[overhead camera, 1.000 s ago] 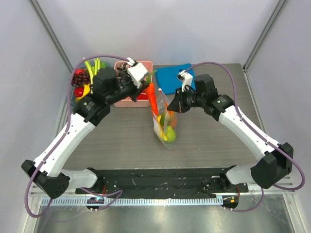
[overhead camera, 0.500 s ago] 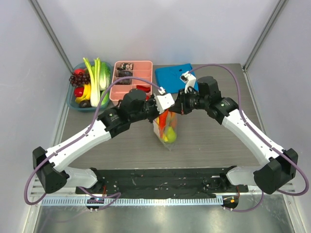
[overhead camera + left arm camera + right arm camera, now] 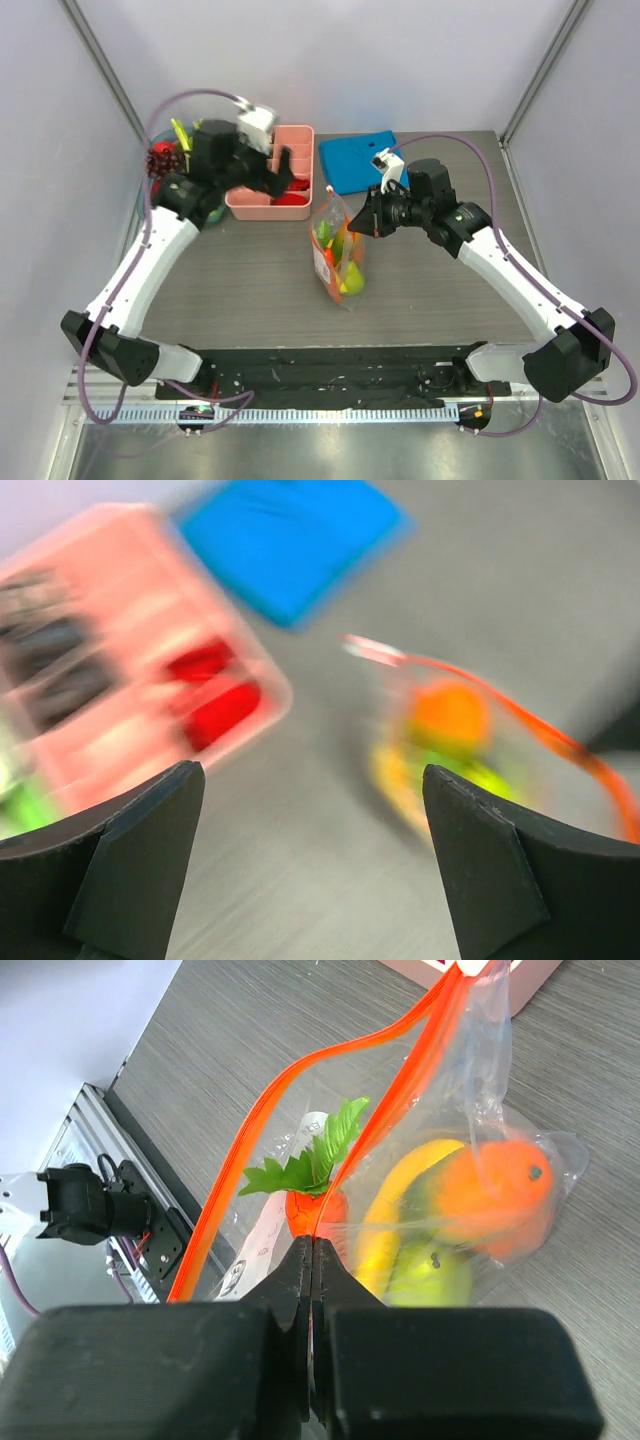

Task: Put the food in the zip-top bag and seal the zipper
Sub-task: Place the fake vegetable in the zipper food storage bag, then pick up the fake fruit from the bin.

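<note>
Clamped on the zipper [image 3: 228,1175], the right gripper [image 3: 310,1250] holds the zip-top bag [image 3: 338,255] upright mid-table (some food [image 3: 500,1200] already inside). The left gripper [image 3: 312,840], fingers apart and empty above the pink tray [image 3: 245,208], should grip one piece squarely.

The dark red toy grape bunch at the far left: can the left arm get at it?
Probably yes: the left gripper hangs open and empty nearby, and the grape bunch lies uncovered beside that arm.
</note>
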